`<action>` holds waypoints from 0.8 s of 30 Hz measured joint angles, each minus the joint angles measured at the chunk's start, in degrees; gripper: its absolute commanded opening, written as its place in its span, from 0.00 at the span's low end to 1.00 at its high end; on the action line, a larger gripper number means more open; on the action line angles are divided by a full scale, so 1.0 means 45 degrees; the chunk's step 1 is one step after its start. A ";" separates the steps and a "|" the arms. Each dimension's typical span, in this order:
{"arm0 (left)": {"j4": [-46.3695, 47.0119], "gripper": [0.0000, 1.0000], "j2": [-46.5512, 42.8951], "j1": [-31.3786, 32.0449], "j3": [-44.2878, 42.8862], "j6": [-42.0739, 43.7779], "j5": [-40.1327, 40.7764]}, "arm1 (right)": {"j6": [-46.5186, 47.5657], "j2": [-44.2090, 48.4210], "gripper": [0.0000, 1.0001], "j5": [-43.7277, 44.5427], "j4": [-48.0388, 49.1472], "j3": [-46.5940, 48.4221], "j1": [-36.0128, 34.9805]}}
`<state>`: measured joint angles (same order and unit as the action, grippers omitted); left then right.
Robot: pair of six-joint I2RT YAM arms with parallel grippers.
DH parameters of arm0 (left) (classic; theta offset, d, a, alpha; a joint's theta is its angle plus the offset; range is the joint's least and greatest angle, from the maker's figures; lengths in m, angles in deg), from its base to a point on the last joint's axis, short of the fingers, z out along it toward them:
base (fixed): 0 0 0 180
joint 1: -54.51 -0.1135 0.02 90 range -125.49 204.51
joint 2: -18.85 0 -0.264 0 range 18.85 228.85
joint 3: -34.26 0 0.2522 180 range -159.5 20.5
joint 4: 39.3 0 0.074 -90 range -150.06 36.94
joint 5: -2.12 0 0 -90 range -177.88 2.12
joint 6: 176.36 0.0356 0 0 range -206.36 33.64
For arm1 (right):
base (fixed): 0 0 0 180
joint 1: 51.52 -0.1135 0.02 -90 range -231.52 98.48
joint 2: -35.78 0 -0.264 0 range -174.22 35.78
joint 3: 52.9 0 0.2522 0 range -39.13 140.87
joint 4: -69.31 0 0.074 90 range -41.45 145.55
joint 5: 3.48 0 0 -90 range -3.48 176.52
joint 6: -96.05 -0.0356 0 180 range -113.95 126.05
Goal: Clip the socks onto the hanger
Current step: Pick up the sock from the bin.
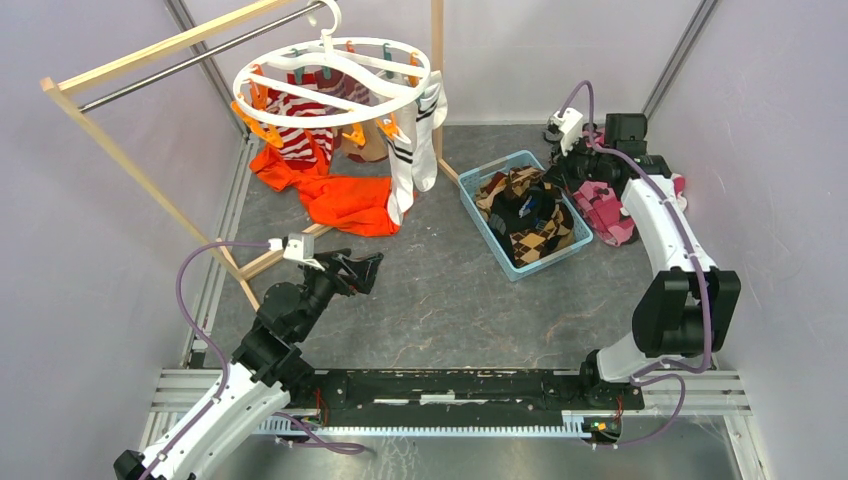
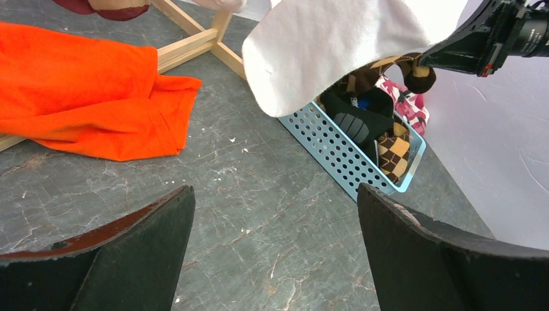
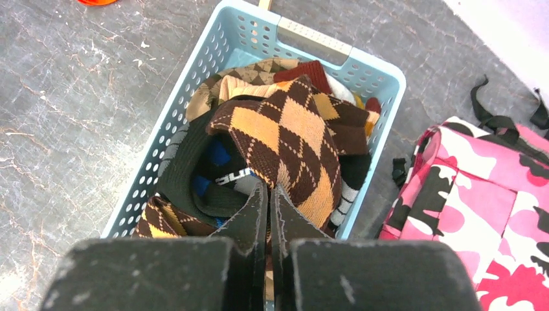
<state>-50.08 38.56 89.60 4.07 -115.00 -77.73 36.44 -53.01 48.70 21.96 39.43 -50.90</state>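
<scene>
Two claws differ: the right claw [image 3: 268,191] is pressed together, pinching the brown argyle sock [image 3: 291,129] in the blue basket [image 3: 158,136] at far right. The left claw [image 2: 273,194] gapes wide over the tabletop [image 2: 259,253], holding nothing. The hanger [image 1: 330,70] hangs far left.

Bright and even from overhead; only soft, faint shadows on the desk [image 1: 440,300]. Crisp throughout in the top view. Blurred near the lens in the left wrist view: white sock [image 2: 336,45], left gripper [image 2: 275,191]. Softness also on the right gripper [image 3: 269,191], sharpness on the argyle sock [image 3: 291,129] beyond it. Slight bending toward wrist-view edges.
</scene>
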 measured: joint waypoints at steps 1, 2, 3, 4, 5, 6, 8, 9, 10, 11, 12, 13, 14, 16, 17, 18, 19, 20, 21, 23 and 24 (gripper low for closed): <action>-0.0015 1.00 0.0000 0.0000 0.0000 0.0000 -0.0005 | 0.0053 0.0063 0.00 -0.0107 0.0005 0.0039 0.0049; -0.0029 1.00 0.0000 0.0000 0.0000 0.0000 -0.0010 | 0.0107 0.0097 0.00 -0.0223 -0.0005 0.0063 0.0092; -0.0053 1.00 0.0000 0.0000 0.0000 0.0000 -0.0019 | 0.0141 0.0102 0.00 -0.0325 -0.0005 0.0073 0.0136; -0.0073 1.00 -0.0005 0.0000 0.0000 0.0000 -0.0039 | 0.0180 0.0102 0.00 -0.0437 -0.0024 0.0073 0.0180; -0.0092 1.00 -0.0015 0.0000 0.0000 0.0000 -0.0049 | 0.0194 0.0102 0.00 -0.0568 -0.0058 0.0083 0.0228; -0.0126 1.00 -0.0058 0.0000 0.0000 0.0000 -0.0058 | 0.0209 0.0102 0.00 -0.0724 -0.0107 0.0117 0.0282; -0.0151 1.00 -0.0155 -0.0005 0.0000 0.0000 -0.0121 | 0.0219 0.0112 0.00 -0.1010 -0.0204 0.0350 0.0359; -0.0151 1.00 -0.0199 -0.0005 0.0000 0.0000 -0.0204 | 0.0219 0.0112 0.00 -0.1156 -0.0248 0.0539 0.0393; -0.0151 1.00 -0.0243 -0.0010 0.0000 0.0000 -0.0321 | 0.0214 0.0126 0.00 -0.1321 -0.0257 0.0777 0.0427; -0.0146 1.00 -0.0272 -0.0010 0.0000 0.0005 -0.0403 | 0.0214 0.0160 0.00 -0.1491 -0.0228 0.1049 0.0461; -0.0146 1.00 -0.0301 -0.0010 0.0000 0.0005 -0.0500 | 0.0209 0.0233 0.00 -0.1676 -0.0165 0.1287 0.0481; -0.0146 1.00 -0.0321 -0.0010 0.0000 0.0005 -0.0617 | 0.0189 0.0350 0.00 -0.1855 -0.0078 0.1477 0.0486; -0.0136 1.00 -0.0335 -0.0010 0.0000 0.0005 -0.0695 | 0.0165 0.0544 0.00 -0.2025 0.0058 0.1603 0.0486; -0.0117 1.00 -0.0335 -0.0010 0.0000 0.0005 -0.0821 | 0.0102 0.0894 0.00 -0.2331 0.0238 0.1695 0.0505; -0.0097 1.00 -0.0335 -0.0010 0.0000 0.0005 -0.0894 | 0.0058 0.1088 0.00 -0.2516 0.0345 0.1710 0.0510; -0.0058 1.00 -0.0335 -0.0010 0.0000 0.0005 -0.0971 | -0.0024 0.1258 0.00 -0.2652 0.0461 0.1715 0.0510; -0.0010 1.00 -0.0330 -0.0010 0.0000 0.0005 -0.1020 | -0.0083 0.1413 0.00 -0.2837 0.0602 0.1719 0.0510; 0.0044 1.00 -0.0330 -0.0010 0.0000 0.0005 -0.1064 | -0.0131 0.1501 0.00 -0.2953 0.0709 0.1734 0.0505; 0.0092 1.00 -0.0330 -0.0010 0.0000 0.0005 -0.1112 | -0.0214 0.1588 0.00 -0.3099 0.0816 0.1739 0.0505; 0.0204 1.00 -0.0321 -0.0010 0.0000 0.0010 -0.1302 | -0.0359 0.1685 0.00 -0.3351 0.1025 0.1739 0.0520; 0.0301 1.00 -0.0296 -0.0010 0.0000 0.0019 -0.1418 | -0.0442 0.1710 0.00 -0.3463 0.1117 0.1744 0.0525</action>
<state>-48.72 37.22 89.56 4.07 -114.91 -84.11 34.46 -45.32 33.11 26.99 47.28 -48.54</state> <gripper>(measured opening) 0.994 0.010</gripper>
